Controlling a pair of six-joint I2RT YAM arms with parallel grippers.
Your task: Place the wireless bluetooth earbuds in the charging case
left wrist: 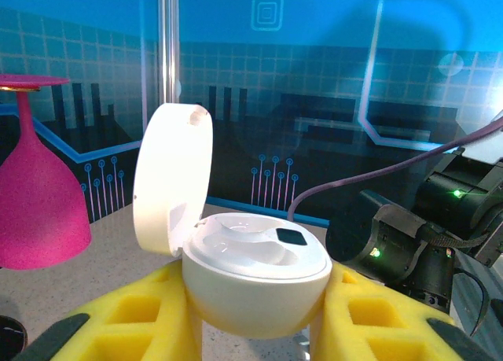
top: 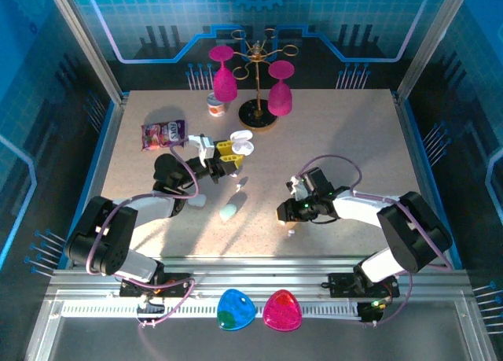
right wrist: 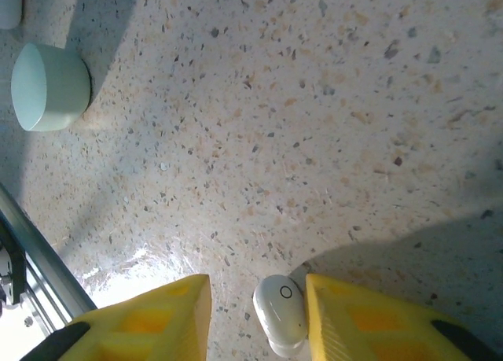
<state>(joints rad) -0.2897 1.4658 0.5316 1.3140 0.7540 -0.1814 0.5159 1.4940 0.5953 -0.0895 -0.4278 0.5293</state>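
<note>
Overhead, packet (top: pixel 163 134) lettering too blurred; charging case (left wrist: pixel 255 274) open.

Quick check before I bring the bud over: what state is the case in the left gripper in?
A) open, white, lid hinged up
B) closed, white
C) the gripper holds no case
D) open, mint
A: in the left wrist view the white charging case sits clamped in the left gripper, with its lid standing up.

Two pink glasses (top: pixel 224 82), one gold rack (top: pixel 259 54), one cup (top: pixel 216 104), one snack packet (top: pixel 163 133), one open white case (left wrist: pixel 251 274), one mint case (right wrist: pixel 49 86), one other white case (top: pixel 198 198), three earbuds (right wrist: pixel 280 310)
</note>
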